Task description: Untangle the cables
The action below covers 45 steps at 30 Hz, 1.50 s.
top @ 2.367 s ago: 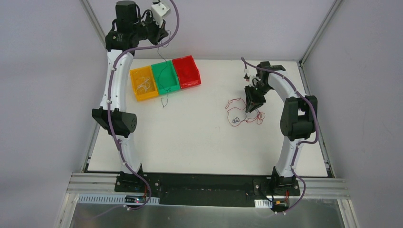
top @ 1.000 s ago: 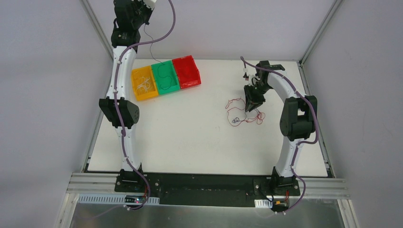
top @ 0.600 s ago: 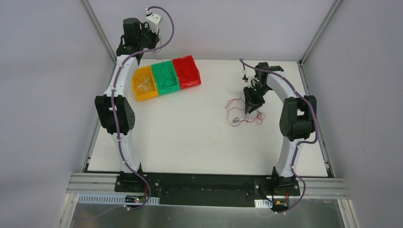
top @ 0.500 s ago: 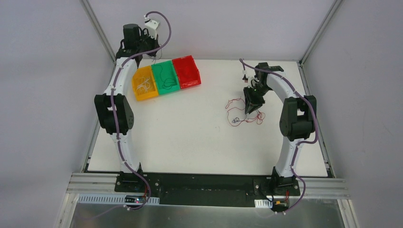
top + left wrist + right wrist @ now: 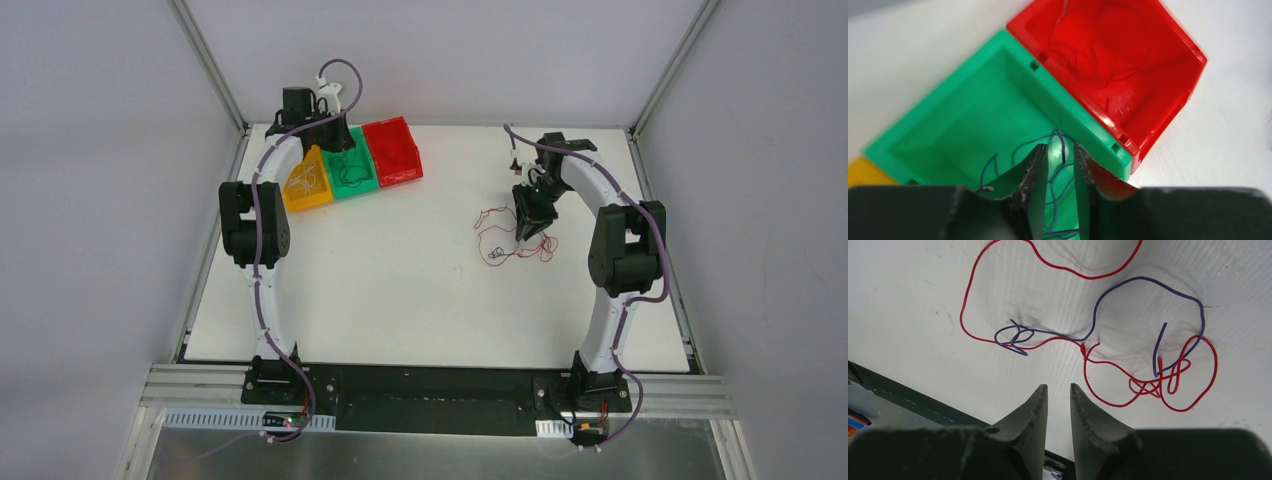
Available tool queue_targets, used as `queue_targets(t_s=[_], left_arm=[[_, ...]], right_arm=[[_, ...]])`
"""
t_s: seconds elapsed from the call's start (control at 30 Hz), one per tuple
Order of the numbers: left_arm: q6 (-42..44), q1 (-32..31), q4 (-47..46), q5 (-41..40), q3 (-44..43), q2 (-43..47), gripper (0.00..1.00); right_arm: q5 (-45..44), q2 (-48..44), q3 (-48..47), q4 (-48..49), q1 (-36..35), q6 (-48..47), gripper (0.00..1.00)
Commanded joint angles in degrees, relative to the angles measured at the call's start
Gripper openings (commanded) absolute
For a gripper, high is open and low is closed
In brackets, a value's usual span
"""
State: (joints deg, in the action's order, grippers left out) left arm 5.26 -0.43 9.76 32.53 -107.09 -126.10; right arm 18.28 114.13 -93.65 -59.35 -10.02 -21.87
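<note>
Open bench (image 5: 400, 300) stretches from the arm bases to the tangle right of middle. There the right tool (image 5: 1058, 386) hangs, fingers a narrow slit apart, gripping nothing. From above it hides part of the knot. A red cable (image 5: 1091, 277) and a purple-blue cable (image 5: 1140, 278) cross and loop, well inside the bench edges. Far left, the left tool (image 5: 1059, 147), fingers slightly apart, dips into the green bin (image 5: 973, 105) over a second purple-blue cable (image 5: 1060, 137). I cannot tell whether they touch. The yellow bin (image 5: 860, 172) is cut off. In the red bin (image 5: 1158, 100), faint red curls (image 5: 1098, 47) barely show.
</note>
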Motion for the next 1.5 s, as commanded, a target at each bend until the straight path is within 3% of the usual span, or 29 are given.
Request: queue_targets(t_s=[0.0,0.07,0.17,0.3,0.37,0.47,0.77,0.83,0.9,0.97,1.0,1.23,1.47], left_arm=[[0.09,-0.37,4.76,-0.44,-2.74,-0.44,0.44],[0.74,-0.36,5.30,-0.43,-2.72,2.95,0.62],[1.56,-0.36,5.80,0.86,-3.26,8.05,0.77],[5.58,-0.36,9.55,2.91,-4.68,13.62,0.98],[9.95,-0.52,11.63,3.56,-3.51,16.40,0.99],[15.21,-0.67,13.19,3.41,0.52,20.43,0.99],[19.20,-1.82,13.88,5.41,9.95,27.89,0.99],[18.92,-2.14,14.02,5.58,10.91,28.54,0.99],[18.32,-2.44,14.08,6.28,11.30,29.25,0.99],[17.60,-2.71,14.19,7.41,11.71,29.78,0.96],[17.32,-2.80,14.22,8.54,12.05,30.11,0.95],[18.58,-7.03,14.24,16.78,19.50,33.33,0.94],[19.26,-17.33,12.18,21.78,21.29,33.36,0.91]], right_arm=[[-0.43,-3.91,0.29,-2.43,0.76,-2.10,0.26],[0.15,-4.38,-0.14,-2.30,1.46,-2.44,0.27],[0.38,-4.38,-0.81,-1.31,2.50,-3.09,0.30],[-1.80,-3.19,-1.82,0.73,3.44,-6.13,0.44],[-5.48,-1.94,-1.58,2.50,3.59,-8.82,0.54],[-11.09,1.73,-2.60,2.71,3.89,-9.93,0.60],[-9.68,9.31,-5.08,5.00,3.49,-8.16,0.54],[-9.95,11.16,-6.07,5.13,2.91,-8.20,0.45],[-9.24,11.84,-6.40,3.73,2.41,-8.85,0.28],[-5.37,10.03,-5.51,3.30,2.16,-9.44,0.03],[-2.61,8.02,-4.70,3.74,2.03,-9.47,0.00],[15.20,-8.81,0.49,12.94,-2.71,-4.13,0.00],[18.22,-14.98,0.87,18.93,-6.54,2.94,0.00]])
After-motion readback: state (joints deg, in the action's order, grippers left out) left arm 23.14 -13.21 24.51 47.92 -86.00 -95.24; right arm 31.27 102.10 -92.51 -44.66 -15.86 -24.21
